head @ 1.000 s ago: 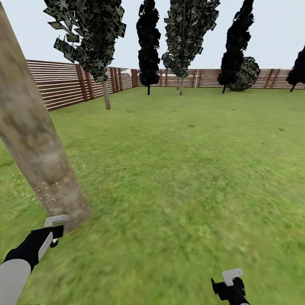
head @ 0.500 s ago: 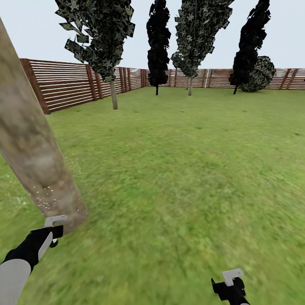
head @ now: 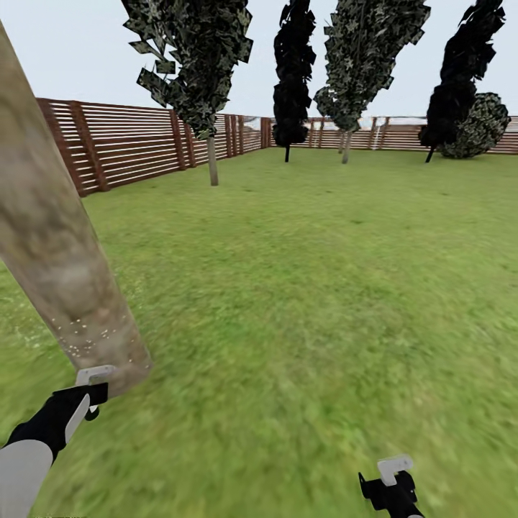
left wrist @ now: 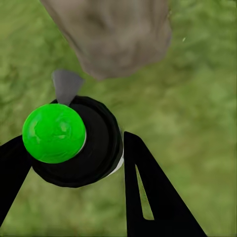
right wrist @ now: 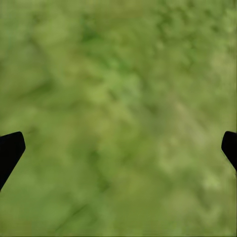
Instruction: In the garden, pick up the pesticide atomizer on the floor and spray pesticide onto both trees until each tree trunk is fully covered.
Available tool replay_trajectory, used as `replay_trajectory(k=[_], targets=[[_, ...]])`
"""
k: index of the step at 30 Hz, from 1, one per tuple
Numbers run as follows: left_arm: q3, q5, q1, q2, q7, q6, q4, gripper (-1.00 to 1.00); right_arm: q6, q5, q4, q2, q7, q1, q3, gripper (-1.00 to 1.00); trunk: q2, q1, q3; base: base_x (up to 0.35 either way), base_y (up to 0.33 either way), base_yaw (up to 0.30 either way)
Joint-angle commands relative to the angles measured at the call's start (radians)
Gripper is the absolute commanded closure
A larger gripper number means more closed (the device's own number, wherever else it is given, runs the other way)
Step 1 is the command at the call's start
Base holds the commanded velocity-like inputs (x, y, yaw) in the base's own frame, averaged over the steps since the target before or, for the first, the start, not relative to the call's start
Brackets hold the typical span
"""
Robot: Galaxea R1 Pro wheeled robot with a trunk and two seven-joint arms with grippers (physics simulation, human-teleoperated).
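A thick, pale grey-brown mottled tree trunk (head: 54, 244) leans across the head view's left side, with whitish specks near its base (head: 93, 338). My left gripper (head: 88, 394) hangs just in front of that base. In the left wrist view it (left wrist: 71, 140) is shut on the pesticide atomizer (left wrist: 91, 148), a round black bottle whose top reads bright green here, with the trunk's foot (left wrist: 113, 34) right beyond it. A second pale-trunked tree (head: 212, 162) stands by the fence. My right gripper (head: 392, 480) is low at the right, open over bare grass (right wrist: 118, 148).
A brown slatted fence (head: 122, 147) runs along the left and back of the lawn. A third leafy tree (head: 347, 147), near-black conifers (head: 288, 93) and a round bush (head: 478, 129) line the far side. Open grass (head: 324, 288) stretches ahead and to the right.
The whole view has swung left, so the fence and far trees have slid to the right in the picture. Both arms keep their places in the frame, and the left grip is unchanged.
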Motion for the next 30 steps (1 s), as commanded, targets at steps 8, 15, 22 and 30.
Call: replay_trajectory(k=[8,15,22,30], targets=[[0.002,0.002,-0.001,-0.001,0.001,0.002,-0.003,1.0,-0.002,-0.008,-0.001,0.0,-0.002,0.0,0.009,-1.0,0.0,0.0,-0.001,0.058,-0.258,0.275],[0.003,0.024,-0.001,-0.001,0.001,0.001,-0.011,1.0,-0.002,-0.007,-0.001,0.0,-0.002,0.0,0.008,-1.0,0.0,0.0,-0.001,0.098,-0.242,0.275],[-0.005,0.044,-0.019,-0.005,-0.009,0.036,-0.111,1.0,-0.003,-0.009,-0.001,-0.004,-0.003,0.0,0.007,-1.0,0.0,0.0,-0.001,0.019,-0.015,0.1],[-0.01,0.035,-0.045,0.15,-0.231,0.143,-0.224,1.0,-0.002,-0.009,-0.001,-0.004,-0.002,0.0,0.007,-1.0,0.0,0.0,-0.001,0.0,0.0,0.0]])
